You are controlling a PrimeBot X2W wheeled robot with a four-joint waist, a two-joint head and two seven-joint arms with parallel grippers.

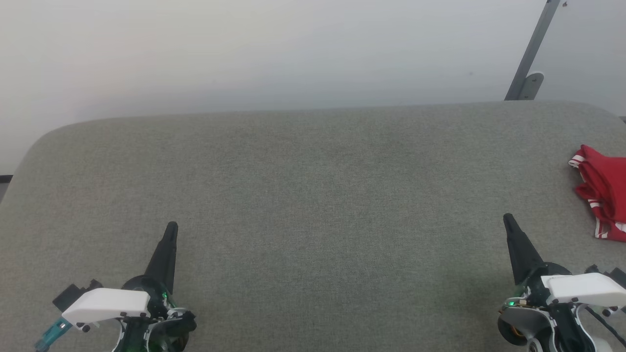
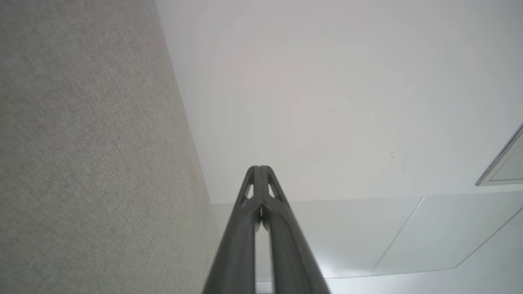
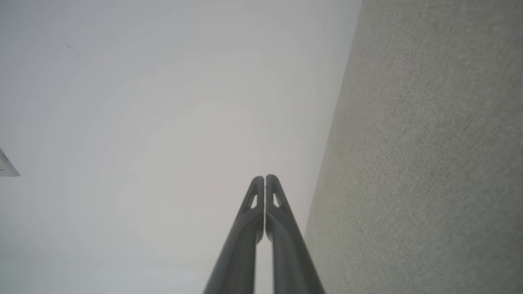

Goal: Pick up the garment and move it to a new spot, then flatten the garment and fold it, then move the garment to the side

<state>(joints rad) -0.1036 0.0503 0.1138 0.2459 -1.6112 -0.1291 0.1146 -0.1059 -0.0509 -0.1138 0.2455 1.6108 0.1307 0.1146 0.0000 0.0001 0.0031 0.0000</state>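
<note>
The broad grey fabric-covered table [image 1: 313,195] stretched out before the robot. Far out at its right edge lay the small red garment [image 1: 606,190] with red-and-white striped trim. It was bunched in soft folds and partly out of sight, so I couldn't tell whether it was crumpled or folded. That spot would suit a shirt waiting to be fetched or one set aside. The left end effector [image 1: 171,229] and right end effector [image 1: 508,219] hung near the front edge, dark fingers pressed together on nothing, seemingly parked.
</note>
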